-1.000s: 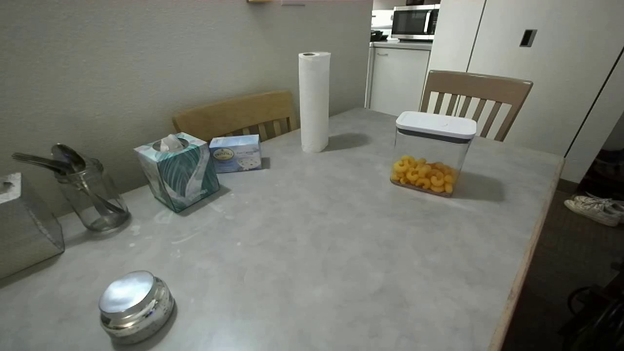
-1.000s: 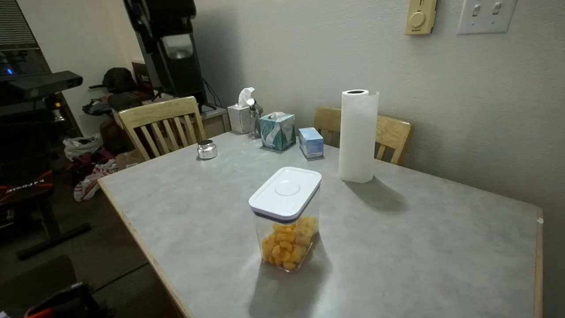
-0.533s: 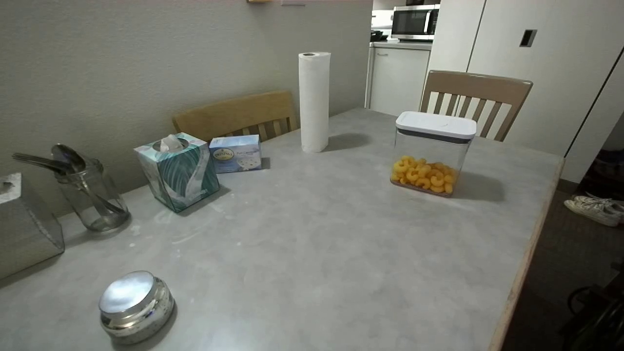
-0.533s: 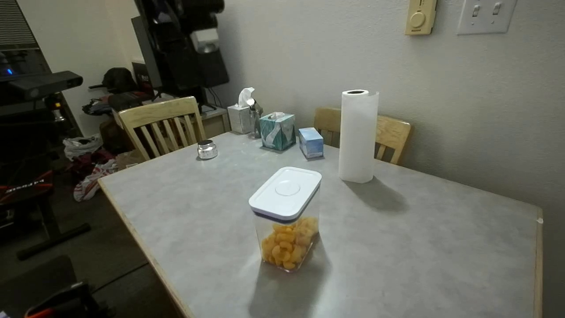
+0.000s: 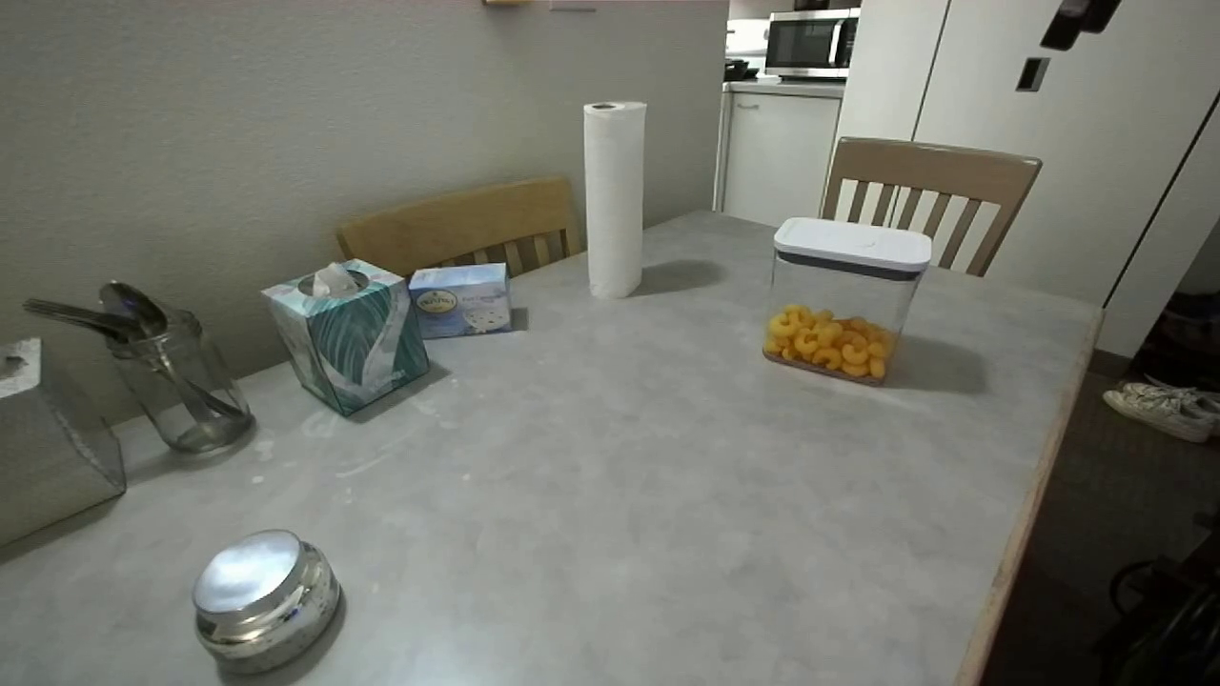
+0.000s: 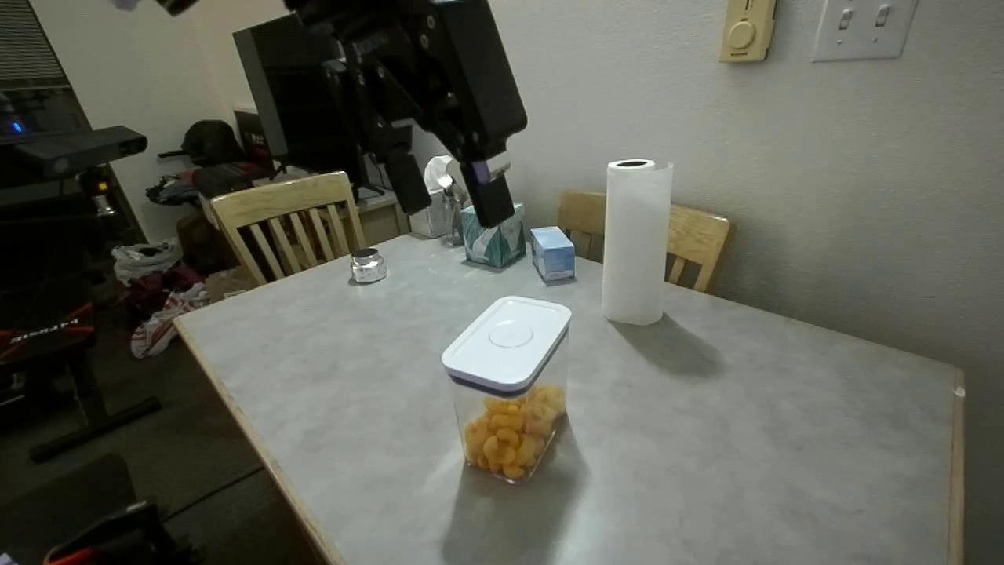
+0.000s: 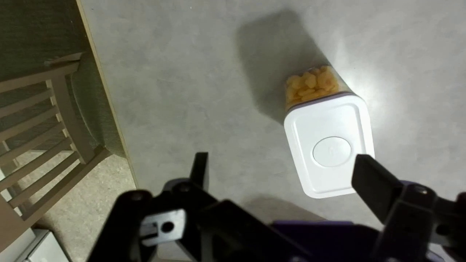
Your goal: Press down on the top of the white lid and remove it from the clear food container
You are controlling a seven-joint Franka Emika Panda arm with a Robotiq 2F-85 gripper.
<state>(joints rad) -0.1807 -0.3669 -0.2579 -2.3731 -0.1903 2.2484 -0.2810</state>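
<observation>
The white lid [image 5: 851, 243] sits on the clear food container [image 5: 839, 300], which stands upright on the table with yellow-orange pieces in its lower part. The lid [image 6: 508, 345] and container [image 6: 514, 431] also show in an exterior view. My gripper [image 6: 453, 196] is open and empty, in the air above and behind the container there. Its fingertips [image 5: 1080, 24] just show at the top right in an exterior view. In the wrist view my gripper [image 7: 282, 162] has its fingers wide apart; the right finger covers part of the lid's edge [image 7: 331, 178]. The lid's round button looks level with its top.
A paper towel roll [image 6: 637, 243] stands beyond the container. A blue tea box [image 6: 553, 253], a teal tissue box [image 5: 348, 333], a glass jar with utensils [image 5: 191, 391] and a shiny metal jar [image 5: 267, 600] stand farther along the table. Wooden chairs [image 6: 286, 224] stand at its edges.
The arm has swung in from the upper left, bringing the gripper down and closer to the container. The fingertips have entered at the top right of an exterior view. The container and lid have not moved.
</observation>
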